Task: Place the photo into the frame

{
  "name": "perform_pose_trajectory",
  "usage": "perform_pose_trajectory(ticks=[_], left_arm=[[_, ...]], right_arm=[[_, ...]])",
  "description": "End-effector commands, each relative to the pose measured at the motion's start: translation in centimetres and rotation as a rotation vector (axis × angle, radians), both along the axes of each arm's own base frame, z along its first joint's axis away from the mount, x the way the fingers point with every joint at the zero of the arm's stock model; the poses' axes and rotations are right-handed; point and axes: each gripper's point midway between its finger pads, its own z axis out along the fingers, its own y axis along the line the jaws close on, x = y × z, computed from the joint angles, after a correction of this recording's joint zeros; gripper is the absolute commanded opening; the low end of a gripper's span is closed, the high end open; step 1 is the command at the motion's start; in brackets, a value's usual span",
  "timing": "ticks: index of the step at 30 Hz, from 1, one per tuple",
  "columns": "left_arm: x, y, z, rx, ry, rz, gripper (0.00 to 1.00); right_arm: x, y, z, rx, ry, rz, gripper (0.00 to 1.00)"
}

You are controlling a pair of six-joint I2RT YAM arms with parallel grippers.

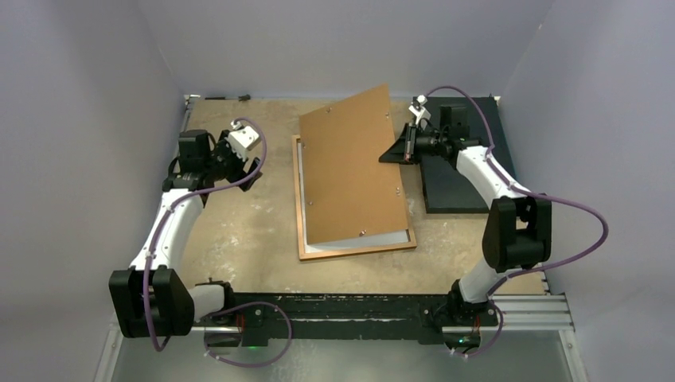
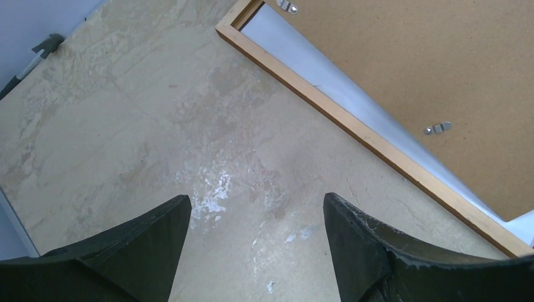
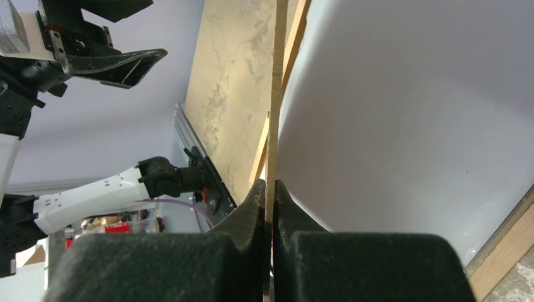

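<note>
The frame (image 1: 358, 251) lies flat mid-table, thin orange-brown wood round its edge (image 2: 352, 126). Its brown backing board (image 1: 354, 167) is tilted up off it, right side raised. My right gripper (image 1: 407, 143) is shut on that raised edge, and the thin board edge (image 3: 276, 94) runs between its jaws (image 3: 269, 185). A pale sheet (image 1: 366, 241) shows inside the frame under the board. No print shows on it, so I cannot tell whether it is the photo. My left gripper (image 1: 248, 173) hangs open over bare table left of the frame, with nothing between its jaws (image 2: 255, 198).
A dark black slab (image 1: 458, 179) lies to the right of the frame, under my right arm. Metal turn clips (image 2: 437, 128) stick out of the board. A small dark tool (image 1: 239, 97) lies at the back left by the wall. Grey walls close in three sides.
</note>
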Motion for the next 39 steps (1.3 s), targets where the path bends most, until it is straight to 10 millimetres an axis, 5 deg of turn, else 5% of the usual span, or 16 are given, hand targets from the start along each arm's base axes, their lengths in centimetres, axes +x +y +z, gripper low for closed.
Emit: perform_pose_trajectory(ticks=[1, 30, 39], left_arm=[[0.4, 0.1, 0.4, -0.012, -0.025, 0.014, 0.74], [0.5, 0.3, -2.4, 0.019, -0.007, 0.001, 0.58], [0.4, 0.2, -3.0, 0.016, 0.004, 0.001, 0.57]], right_arm=[[-0.1, 0.3, 2.6, 0.047, -0.085, 0.073, 0.00], [-1.4, 0.8, 2.6, 0.133, -0.046, 0.075, 0.00], [-0.8, 0.4, 0.6, 0.067, -0.016, 0.046, 0.00]])
